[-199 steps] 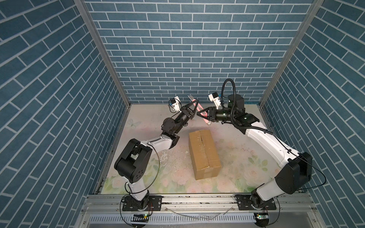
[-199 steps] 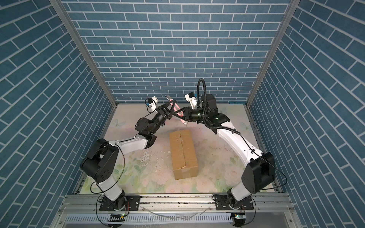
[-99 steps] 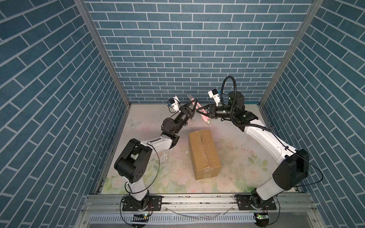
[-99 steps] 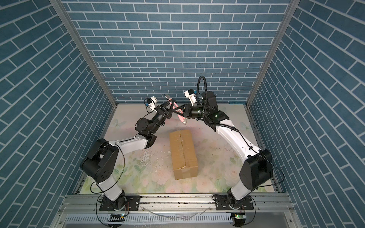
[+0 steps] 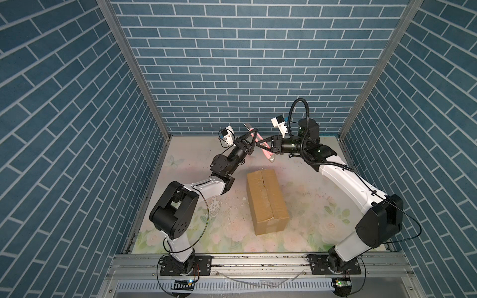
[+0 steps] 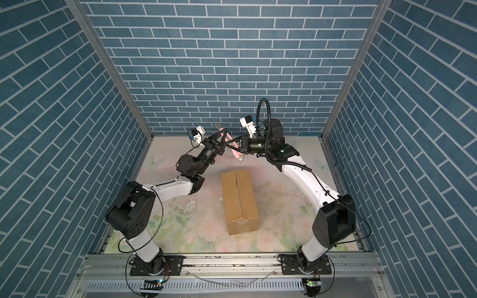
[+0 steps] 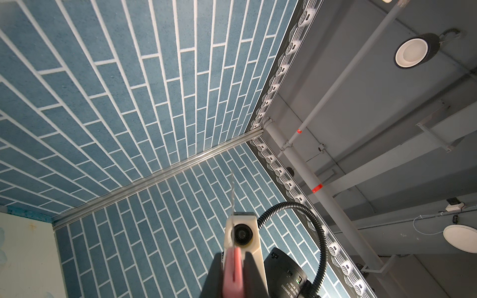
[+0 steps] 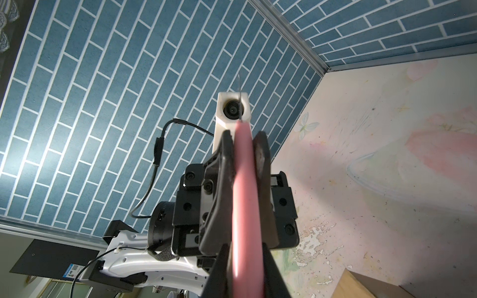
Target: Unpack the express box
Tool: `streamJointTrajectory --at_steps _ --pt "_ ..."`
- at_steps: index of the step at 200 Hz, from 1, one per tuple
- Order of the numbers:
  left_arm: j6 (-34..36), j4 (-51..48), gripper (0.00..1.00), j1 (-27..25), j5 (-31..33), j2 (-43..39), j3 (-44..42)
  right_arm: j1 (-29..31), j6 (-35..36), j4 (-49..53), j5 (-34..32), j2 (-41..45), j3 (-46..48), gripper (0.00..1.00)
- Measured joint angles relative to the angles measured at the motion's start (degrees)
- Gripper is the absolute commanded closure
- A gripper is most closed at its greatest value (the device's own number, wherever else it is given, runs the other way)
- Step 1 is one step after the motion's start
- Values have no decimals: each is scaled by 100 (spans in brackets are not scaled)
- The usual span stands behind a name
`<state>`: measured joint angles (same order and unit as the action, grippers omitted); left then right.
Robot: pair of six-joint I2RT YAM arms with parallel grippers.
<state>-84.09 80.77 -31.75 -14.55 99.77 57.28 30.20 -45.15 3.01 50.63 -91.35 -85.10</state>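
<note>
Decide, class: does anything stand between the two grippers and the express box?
Nothing visible does. The left gripper and right gripper meet on the pink knife, raised beyond the far end of the express box; only bare mat lies between.

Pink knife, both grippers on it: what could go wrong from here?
1. The left gripper and right gripper both pinch the pink knife; if one lets go before the other holds firmly, it could drop near the express box.
2. Its blade is out, close to the left wrist camera; a twist might strike it.
</note>
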Motion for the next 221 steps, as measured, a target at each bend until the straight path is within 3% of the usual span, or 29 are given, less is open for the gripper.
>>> streamJointTrajectory --at_steps 84,154,185,198,221 --pt "391 -273 42 2 -203 -98 -168 7 66 737 -605 94 -72 100" --pt "745 -1119 31 20 -647 -1069 -756 11 664 2470 -1709 299 -776 100" --pt "1239 -2653 20 48 -918 -2144 -1290 96 1051 3985 -2736 415 -1545 100" --pt "1714 -3860 12 57 -1012 -2664 -1268 221 1161 4614 -3193 476 -1834 100" --pt "2723 -6035 7 76 -1134 -3263 -870 743 1248 5737 -4103 511 -2245 100"
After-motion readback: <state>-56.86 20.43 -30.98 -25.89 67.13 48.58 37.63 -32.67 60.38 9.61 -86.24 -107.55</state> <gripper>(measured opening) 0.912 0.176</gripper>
